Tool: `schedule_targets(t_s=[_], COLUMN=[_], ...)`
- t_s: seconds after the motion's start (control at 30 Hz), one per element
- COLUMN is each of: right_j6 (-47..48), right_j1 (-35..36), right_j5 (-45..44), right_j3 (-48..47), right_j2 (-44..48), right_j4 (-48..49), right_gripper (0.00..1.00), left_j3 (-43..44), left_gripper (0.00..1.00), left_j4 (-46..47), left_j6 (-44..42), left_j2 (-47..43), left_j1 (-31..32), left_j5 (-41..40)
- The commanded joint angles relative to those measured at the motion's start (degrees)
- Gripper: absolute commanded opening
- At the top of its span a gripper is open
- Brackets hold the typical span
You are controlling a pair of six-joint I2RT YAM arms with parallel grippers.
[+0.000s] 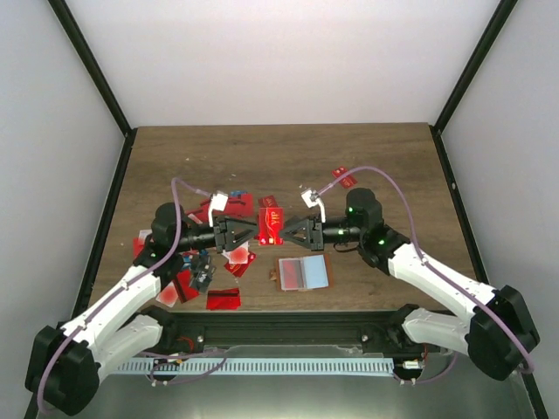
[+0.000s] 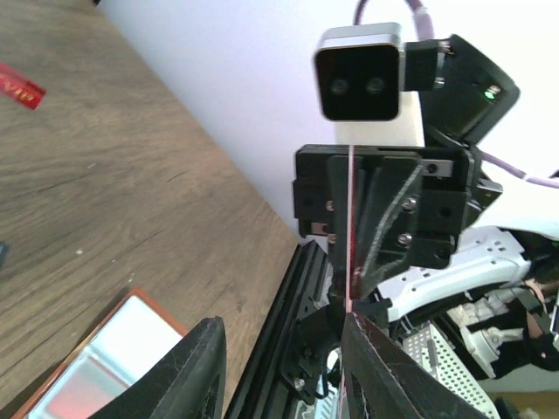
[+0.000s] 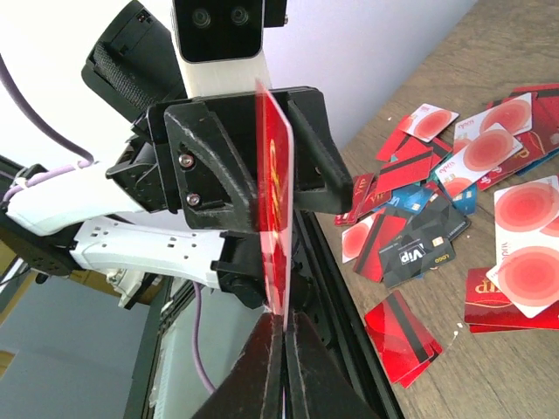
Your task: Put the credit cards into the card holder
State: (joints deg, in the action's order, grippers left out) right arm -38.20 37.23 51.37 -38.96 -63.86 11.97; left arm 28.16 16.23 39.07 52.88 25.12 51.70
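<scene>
Claws are meeting above the middle of the wooden surface (image 1: pixel 288 157). Right claw (image 3: pixel 284 340) is pinching one edge of a glossy red card (image 3: pixel 275 227) bearing gold lettering. Left claw (image 1: pixel 255 232) is standing half wide around it. Only the left wrist view is showing the card edge-on, a thin line along one finger (image 2: pixel 384 375). Card holder (image 1: pixel 303 272) is lying open and flat, pink and blue panels up. Loose credit cards (image 3: pixel 489 175) are lying spread beyond; a black card (image 3: pixel 410 256) is reading "VIP".
</scene>
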Motion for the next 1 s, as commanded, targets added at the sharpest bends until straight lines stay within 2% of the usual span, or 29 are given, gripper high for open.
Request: schedule_targets(t_s=[0.0,0.33,0.63,0.83,0.97], right_j6=[0.2,0.5,0.9,1.8,1.8], right_j1=[0.1,0.1,0.1,0.1,0.1], right_j5=[3.2,5.4,6.9,6.6,6.7], right_j3=[-1.6,-2.0,-2.5,-3.8,-4.6], right_j2=[1.0,0.1,0.7,1.0,0.2], right_j4=[0.2,-0.2,0.0,-1.2,-1.3], right_gripper=[0.01,0.01,0.01,0.01,0.01], left_j3=[-0.4,-0.4,0.1,-0.2,0.0], left_gripper=[0.37,0.38,0.38,0.25,0.2], left_j4=[7.6,10.6,7.3,7.6,7.8], left_j6=[2.5,4.0,1.6,1.3,1.4], left_j2=[-1.9,-3.8,-2.2,-1.4,-0.7], left_j1=[2.2,3.0,3.5,4.0,4.9], left_j5=[3.6,4.2,2.2,2.4,2.5])
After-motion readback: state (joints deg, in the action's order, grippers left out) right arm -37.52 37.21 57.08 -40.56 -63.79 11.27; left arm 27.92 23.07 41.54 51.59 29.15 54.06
